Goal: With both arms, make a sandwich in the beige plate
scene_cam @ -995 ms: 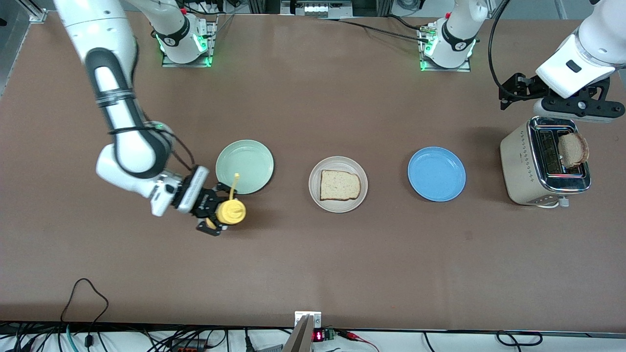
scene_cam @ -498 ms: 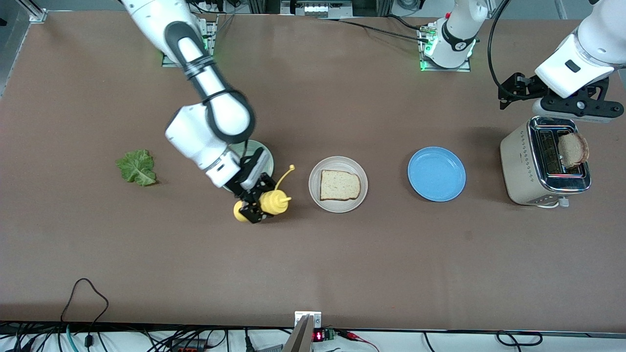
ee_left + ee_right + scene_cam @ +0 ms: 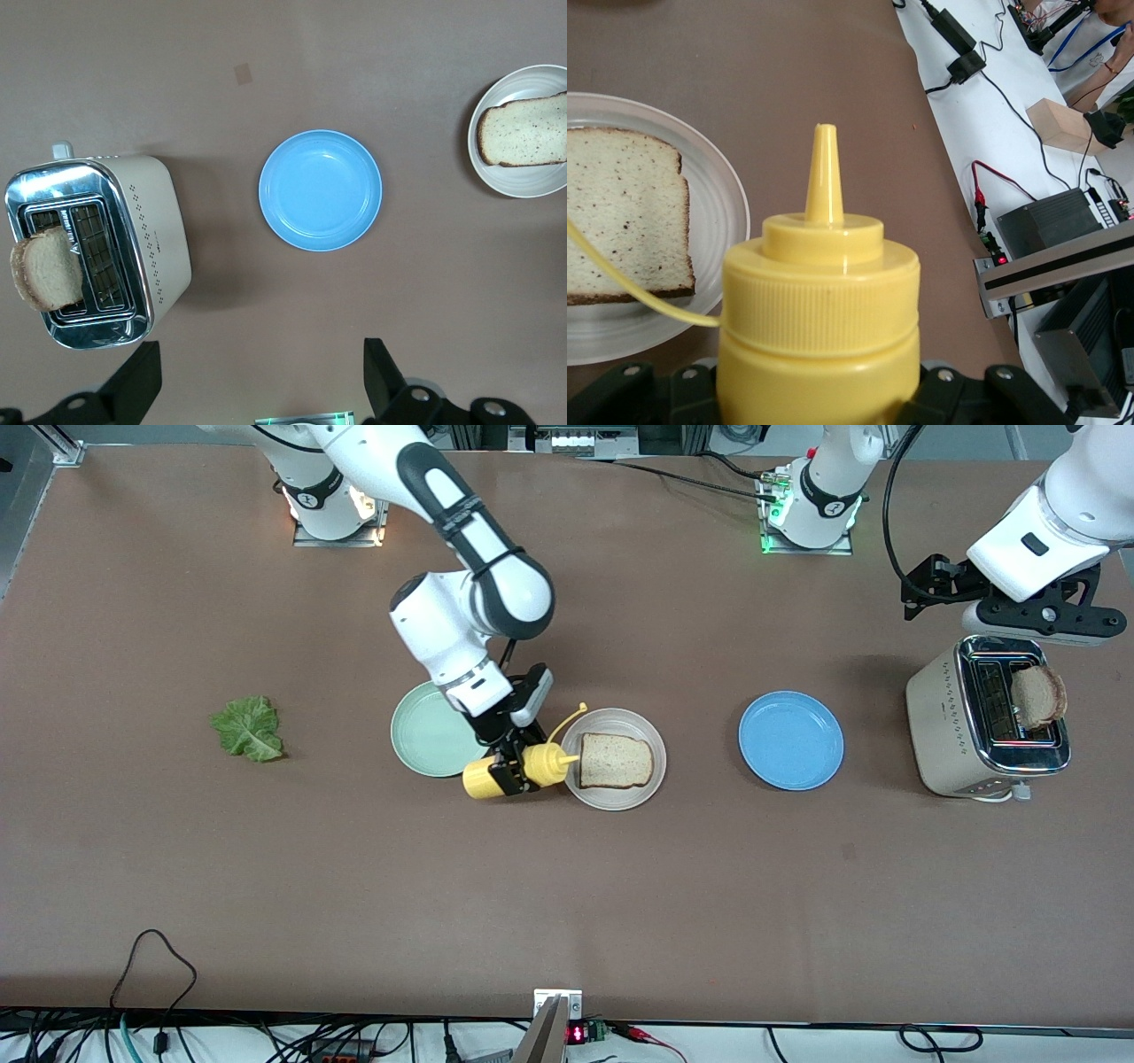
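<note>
No readable text, label, brand or number stands on anything; red display digits are illegible.

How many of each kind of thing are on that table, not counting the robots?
Plates: 3, beige plate, mint-green plate, blue plate
Bread slices: 2, one on the beige plate, one in the toaster
Toaster: 1
Lettuce leaf: 1
Yellow squeeze bottle, held by the right gripper: 1
Total: 8

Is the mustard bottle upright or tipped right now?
Tipped: the bottle lies sideways in the right claw, nozzle toward the bread on the beige plate.
</note>
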{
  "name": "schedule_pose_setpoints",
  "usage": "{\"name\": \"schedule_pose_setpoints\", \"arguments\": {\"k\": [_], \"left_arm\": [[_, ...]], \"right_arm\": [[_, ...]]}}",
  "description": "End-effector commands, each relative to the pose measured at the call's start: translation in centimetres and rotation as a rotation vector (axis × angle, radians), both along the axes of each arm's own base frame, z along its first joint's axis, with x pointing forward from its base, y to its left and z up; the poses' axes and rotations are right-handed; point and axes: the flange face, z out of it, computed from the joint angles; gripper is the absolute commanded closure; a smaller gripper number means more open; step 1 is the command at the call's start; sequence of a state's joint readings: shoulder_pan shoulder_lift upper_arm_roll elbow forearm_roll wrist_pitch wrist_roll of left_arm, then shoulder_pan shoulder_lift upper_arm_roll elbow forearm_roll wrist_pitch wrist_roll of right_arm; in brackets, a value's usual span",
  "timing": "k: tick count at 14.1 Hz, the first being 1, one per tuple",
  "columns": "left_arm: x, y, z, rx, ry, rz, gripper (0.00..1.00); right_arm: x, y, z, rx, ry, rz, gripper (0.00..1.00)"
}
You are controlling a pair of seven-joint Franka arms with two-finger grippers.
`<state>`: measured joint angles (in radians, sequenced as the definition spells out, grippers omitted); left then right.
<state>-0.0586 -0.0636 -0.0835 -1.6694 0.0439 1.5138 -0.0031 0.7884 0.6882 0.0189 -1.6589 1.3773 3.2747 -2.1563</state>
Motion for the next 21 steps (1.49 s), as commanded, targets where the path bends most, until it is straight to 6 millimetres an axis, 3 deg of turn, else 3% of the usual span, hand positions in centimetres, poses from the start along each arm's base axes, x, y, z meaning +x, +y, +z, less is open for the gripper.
{"name": "schedule_pose_setpoints", "arguments": {"k": [1,2,7,13,21], "left_arm": [[-0.4,-0.1,0.9,-0.013,0.0,-0.003,0.0],[-0.4,-0.1,0.9,-0.013,0.0,-0.004,0.0],[-0.4,-0.1,0.9,-0.013,0.0,-0.004,0.0],[-0.3,-0.1,0.9,-0.014,0.001,-0.004,0.0],[-0.3,-0.1,0.9,-0.014,-0.001,-0.004,0.0]], "right_arm": [[0.0,0.9,0.2,-0.166,-0.194,0.019,0.67],[0.2,0.9,0.3,-0.189,-0.218,0.036,0.67],[-1.2,2.8,-3.4,-0.354,-0.321,0.152,0.7],[-1.4,4.6,-3.5,-0.528,-0.466,0.298,0.7],[-0.1,3.4,-3.9,-0.72,-0.535,0.439,0.7]]}}
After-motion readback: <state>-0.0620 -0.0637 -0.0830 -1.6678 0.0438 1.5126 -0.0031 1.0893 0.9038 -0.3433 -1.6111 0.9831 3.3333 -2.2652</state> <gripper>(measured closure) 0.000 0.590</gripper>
